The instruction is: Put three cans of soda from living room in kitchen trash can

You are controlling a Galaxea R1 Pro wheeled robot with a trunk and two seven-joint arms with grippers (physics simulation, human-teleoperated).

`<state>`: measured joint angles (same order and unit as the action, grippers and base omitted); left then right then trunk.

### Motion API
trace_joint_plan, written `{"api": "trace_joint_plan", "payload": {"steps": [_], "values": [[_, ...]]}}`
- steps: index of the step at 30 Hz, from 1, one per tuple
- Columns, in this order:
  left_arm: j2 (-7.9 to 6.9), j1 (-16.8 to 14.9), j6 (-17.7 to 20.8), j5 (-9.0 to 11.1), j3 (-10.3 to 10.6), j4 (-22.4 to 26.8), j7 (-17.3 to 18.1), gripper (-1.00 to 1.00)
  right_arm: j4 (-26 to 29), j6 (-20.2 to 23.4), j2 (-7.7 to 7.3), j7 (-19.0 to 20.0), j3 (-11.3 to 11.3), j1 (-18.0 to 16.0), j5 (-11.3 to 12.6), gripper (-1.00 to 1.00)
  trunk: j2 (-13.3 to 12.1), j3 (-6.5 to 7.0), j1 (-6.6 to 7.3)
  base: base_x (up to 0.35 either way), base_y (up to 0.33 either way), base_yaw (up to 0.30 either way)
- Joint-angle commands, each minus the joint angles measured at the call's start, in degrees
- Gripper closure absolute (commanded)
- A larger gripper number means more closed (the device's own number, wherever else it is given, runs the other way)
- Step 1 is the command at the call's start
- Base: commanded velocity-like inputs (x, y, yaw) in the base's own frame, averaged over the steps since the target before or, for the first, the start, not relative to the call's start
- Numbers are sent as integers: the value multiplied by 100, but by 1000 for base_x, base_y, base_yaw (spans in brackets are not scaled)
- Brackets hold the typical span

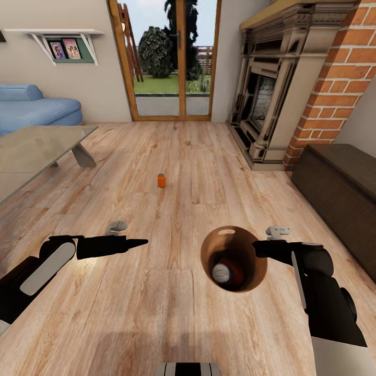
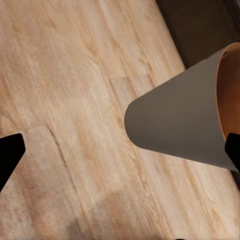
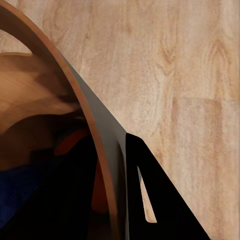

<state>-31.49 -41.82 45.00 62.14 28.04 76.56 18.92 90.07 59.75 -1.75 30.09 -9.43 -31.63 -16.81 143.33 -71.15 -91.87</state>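
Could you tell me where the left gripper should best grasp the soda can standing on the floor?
Grip the soda can around its round side wall, mid-height, probably coming in level from the robot's side: it stands upright with bare floor around it. The left gripper is free.

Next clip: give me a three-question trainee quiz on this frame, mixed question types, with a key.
1. True or false: the orange soda can on the floor stands upright.
2. What is the right gripper clamped on? A) the trash can rim B) the coffee table C) nothing
3. Fill in: at least one can lies inside the ____.

Key: 1 true; 2 A; 3 trash can. The left gripper holds nothing.
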Motion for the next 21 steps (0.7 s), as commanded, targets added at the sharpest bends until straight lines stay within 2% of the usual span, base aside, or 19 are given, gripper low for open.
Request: {"api": "trace_joint_plan", "payload": {"steps": [1, 4, 14, 21], "values": [[1, 1, 0, -3, 0, 0, -1, -100, 2, 25, 0, 7, 2, -1, 134, 100, 0, 1, 1, 0, 0, 0], [4, -1, 0, -8, 0, 0, -2, -100, 2, 25, 0, 18, 10, -1, 134, 100, 0, 1, 1, 0, 0, 59], [21, -2, -5, -19, 0, -3, -22, -100, 2, 25, -1, 23, 10, -1, 134, 100, 0, 1, 1, 5, 0, 172], [27, 6, 6, -30, 4, -26, -51, -100, 2, 25, -1, 23, 11, -1, 134, 100, 0, 1, 1, 244, 0, 19]]}}
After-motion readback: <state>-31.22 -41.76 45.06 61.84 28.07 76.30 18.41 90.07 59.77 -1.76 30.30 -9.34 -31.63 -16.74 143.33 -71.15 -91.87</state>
